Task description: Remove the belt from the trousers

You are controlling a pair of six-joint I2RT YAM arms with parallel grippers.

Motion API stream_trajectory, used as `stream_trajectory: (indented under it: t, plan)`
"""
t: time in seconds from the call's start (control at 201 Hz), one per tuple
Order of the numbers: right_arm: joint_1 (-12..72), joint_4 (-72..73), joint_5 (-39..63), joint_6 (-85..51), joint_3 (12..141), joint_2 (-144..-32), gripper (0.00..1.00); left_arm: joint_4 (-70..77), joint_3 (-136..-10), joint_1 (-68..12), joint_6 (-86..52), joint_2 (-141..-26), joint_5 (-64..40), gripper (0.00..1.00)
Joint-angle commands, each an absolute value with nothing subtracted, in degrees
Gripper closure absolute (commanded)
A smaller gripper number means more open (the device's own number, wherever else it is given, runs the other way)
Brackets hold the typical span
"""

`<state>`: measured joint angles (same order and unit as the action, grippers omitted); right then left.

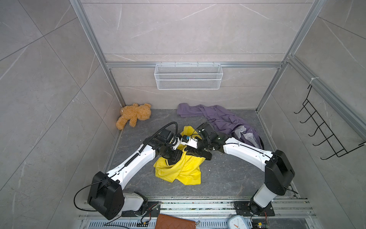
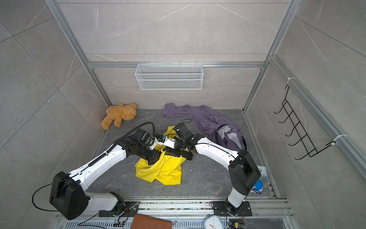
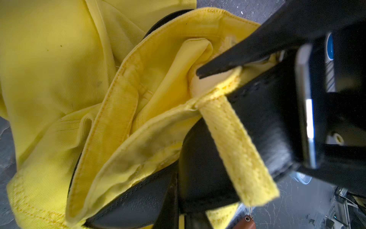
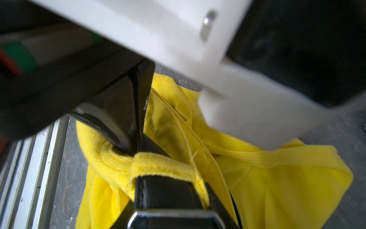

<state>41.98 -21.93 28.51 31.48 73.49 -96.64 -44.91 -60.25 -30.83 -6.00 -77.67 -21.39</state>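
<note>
Well, barely begun: black belt (image 3: 263, 123) still runs under a belt loop (image 4: 162, 164) of the yellow trousers (image 1: 178, 170) on the floor (image 1: 227, 178), left gripper (image 4: 129, 142) pressed together at the waistband, right gripper (image 4: 174, 188) straddling the buckle end, clamp unclear.

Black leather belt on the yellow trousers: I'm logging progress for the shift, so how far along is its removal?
Done: nothing finished; the black leather belt is threaded under a yellow belt loop of the yellow trousers. In hand: the left gripper pinches the waistband beside that loop, the right gripper straddles the belt's buckle end. Left: pulling the belt clear of every loop.
</note>
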Motion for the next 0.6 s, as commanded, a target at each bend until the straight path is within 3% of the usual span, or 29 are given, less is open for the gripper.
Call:
stream_trajectory:
  t: [0.0,0.299,0.593]
  plan:
    - [40.0,-21.5,29.8,29.5,74.9,-93.3,0.77,-51.7,-58.5,-29.8,-5.7,-79.0,-21.0,1.00]
    - [35.2,-17.9,35.4,24.6,71.7,-89.6,0.85,-51.9,-58.5,-27.3,-7.0,-79.4,-17.9,1.00]
    - [34.4,-13.5,31.9,21.0,68.2,-87.9,0.92,-48.5,-56.2,-22.0,-11.7,-72.2,-14.6,1.00]
